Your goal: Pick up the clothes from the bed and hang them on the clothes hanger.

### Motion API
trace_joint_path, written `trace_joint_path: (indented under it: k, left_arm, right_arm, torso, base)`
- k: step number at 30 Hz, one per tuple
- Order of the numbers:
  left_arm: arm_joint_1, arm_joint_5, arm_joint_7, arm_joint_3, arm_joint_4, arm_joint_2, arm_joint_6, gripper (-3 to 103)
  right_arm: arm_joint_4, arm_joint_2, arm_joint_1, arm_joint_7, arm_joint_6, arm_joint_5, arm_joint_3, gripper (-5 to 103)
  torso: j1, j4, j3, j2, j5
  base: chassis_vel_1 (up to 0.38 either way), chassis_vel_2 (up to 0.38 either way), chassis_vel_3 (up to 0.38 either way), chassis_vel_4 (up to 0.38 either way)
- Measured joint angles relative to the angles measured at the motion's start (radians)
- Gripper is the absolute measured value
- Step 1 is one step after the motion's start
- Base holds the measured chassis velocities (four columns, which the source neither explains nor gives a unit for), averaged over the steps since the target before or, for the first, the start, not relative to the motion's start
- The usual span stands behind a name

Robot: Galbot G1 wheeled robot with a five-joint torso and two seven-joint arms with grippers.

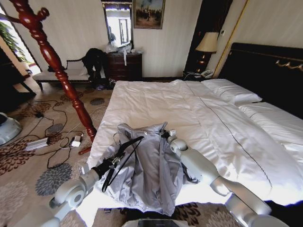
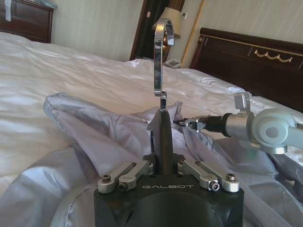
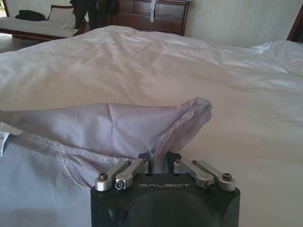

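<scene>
Grey jacket (image 1: 149,168) lying crumpled on the bed (image 1: 199,118) near its foot, left pincer (image 2: 163,163) clamping the black hanger (image 1: 124,153), its lower arms partly hiding under fabric, right pincer (image 3: 161,163) closing on the jacket's edge, fingertips hiding in cloth.
</scene>
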Motion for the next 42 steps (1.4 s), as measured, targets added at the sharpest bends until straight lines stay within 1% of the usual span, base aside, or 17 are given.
trace_joint_path:
  k: [1, 3, 4, 6, 12, 17, 23, 27, 28, 30, 32, 33, 35, 36, 37, 40, 42]
  left_arm:
    - [0.0, 0.0, 0.0, 0.0, 0.0, 0.0, 0.0, 15]
    - [0.005, 0.001, 0.0, 0.006, -0.003, 0.0, 0.0, 15]
    - [0.007, 0.003, -0.001, 0.009, -0.004, 0.0, 0.001, 15]
    - [0.011, 0.006, -0.003, 0.013, -0.009, -0.002, 0.002, 15]
    - [0.012, -0.001, -0.007, 0.014, -0.013, -0.001, 0.005, 15]
    - [0.002, 0.0, -0.01, 0.014, -0.016, 0.0, 0.007, 15]
    - [-0.028, -0.022, -0.015, 0.038, -0.029, 0.007, 0.02, 15]
    - [-0.035, -0.066, -0.02, 0.042, -0.062, 0.02, 0.033, 15]
    - [-0.038, -0.085, -0.018, 0.047, -0.072, 0.035, 0.037, 15]
    - [-0.054, -0.118, -0.004, 0.066, -0.074, 0.067, 0.042, 15]
    - [-0.066, -0.13, 0.003, 0.076, -0.07, 0.08, 0.044, 15]
    - [-0.09, -0.144, 0.009, 0.092, -0.059, 0.094, 0.046, 15]
    - [-0.156, -0.181, 0.025, 0.125, -0.038, 0.118, 0.053, 15]
    - [-0.197, -0.208, 0.034, 0.142, -0.029, 0.128, 0.059, 15]
    - [-0.197, -0.208, 0.034, 0.142, -0.029, 0.128, 0.059, 15]
    - [-0.308, -0.287, 0.059, 0.186, -0.007, 0.155, 0.078, 15]
    - [-0.327, -0.307, 0.067, 0.192, -0.002, 0.164, 0.083, 15]
  right_arm:
    - [0.0, 0.0, 0.0, 0.0, 0.0, 0.0, 0.0, 21]
    - [0.006, -0.004, 0.0, 0.005, 0.002, 0.0, -0.003, 10]
    - [0.01, -0.007, 0.0, 0.007, 0.002, 0.0, -0.004, 10]
    - [0.024, -0.018, -0.002, 0.014, 0.002, 0.0, -0.005, 2]
    - [0.054, -0.039, -0.008, 0.025, 0.0, 0.004, -0.006, 0]
    - [0.117, -0.074, -0.02, 0.039, -0.003, 0.003, 0.002, 0]
    - [0.254, -0.141, -0.06, 0.069, -0.028, 0.047, 0.043, 0]
    - [0.328, -0.178, -0.078, 0.075, -0.032, 0.045, 0.052, 0]
    - [0.364, -0.196, -0.09, 0.079, -0.033, 0.044, 0.059, 0]
    - [0.412, -0.217, -0.106, 0.09, -0.037, 0.083, 0.076, 0]
    - [0.432, -0.223, -0.114, 0.095, -0.038, 0.11, 0.085, 0]
    - [0.463, -0.233, -0.127, 0.097, -0.039, 0.145, 0.1, 0]
    - [0.517, -0.255, -0.153, 0.089, -0.035, 0.172, 0.127, 0]
    - [0.547, -0.267, -0.169, 0.081, -0.032, 0.18, 0.14, 0]
    - [0.547, -0.267, -0.169, 0.081, -0.032, 0.18, 0.14, 0]
    - [0.623, -0.308, -0.208, 0.066, -0.025, 0.194, 0.165, 0]
    - [0.64, -0.318, -0.211, 0.057, -0.021, 0.194, 0.166, 0]
  torso:
    - [0.0, 0.0, 0.0, 0.0, 0.0]
    - [0.0, 0.0, 0.0, 0.0, 0.0]
    - [0.0, 0.0001, 0.0, 0.0, 0.0]
    - [0.0, 0.0003, 0.0, 0.0, -0.0001]
    - [0.0, 0.0001, 0.0, 0.0, 0.0]
    - [0.0, 0.0003, 0.0, 0.0, 0.0001]
    - [0.0, 0.0, 0.0, 0.0, -0.0001]
    - [0.0, 0.0, 0.0, 0.0, 0.0]
    - [0.0, 0.0002, 0.0, 0.0, 0.0002]
    - [0.0, 0.0002, 0.0, 0.0, -0.0002]
    - [0.0, 0.0003, 0.0, 0.0, 0.0]
    - [0.0, 0.0004, 0.0, 0.0, 0.0003]
    - [0.0, 0.0002, 0.0, 0.0, -0.0002]
    - [0.0, 0.0001, 0.0, 0.0, -0.0002]
    - [0.0, 0.0001, 0.0, 0.0, -0.0002]
    - [0.0, -0.0006, 0.0, 0.0, 0.0]
    - [0.0, -0.0007, 0.0, 0.0, -0.0001]
  base:
    - [0.0, 0.0, 0.0, 0.0]
    - [0.0, 0.0, 0.0, 0.0]
    - [0.0, 0.0, 0.0, 0.0]
    - [0.0, 0.0, 0.0, 0.0]
    - [0.0, 0.0, 0.0, 0.0]
    - [0.0, 0.0, 0.0, 0.0]
    - [0.0, 0.0, 0.0, 0.0]
    - [0.0, 0.0, 0.0, 0.0]
    - [0.0, 0.0, 0.0, 0.0]
    - [0.0, 0.0, 0.0, 0.0]
    - [0.0, 0.0, 0.0, 0.0]
    - [0.0, 0.0, 0.0, 0.0]
    - [0.0, 0.0, 0.0, 0.0]
    - [0.0, 0.0, 0.0, 0.0]
    - [0.0, 0.0, 0.0, 0.0]
    - [0.0, 0.0, 0.0, 0.0]
    - [0.0, 0.0, 0.0, 0.0]
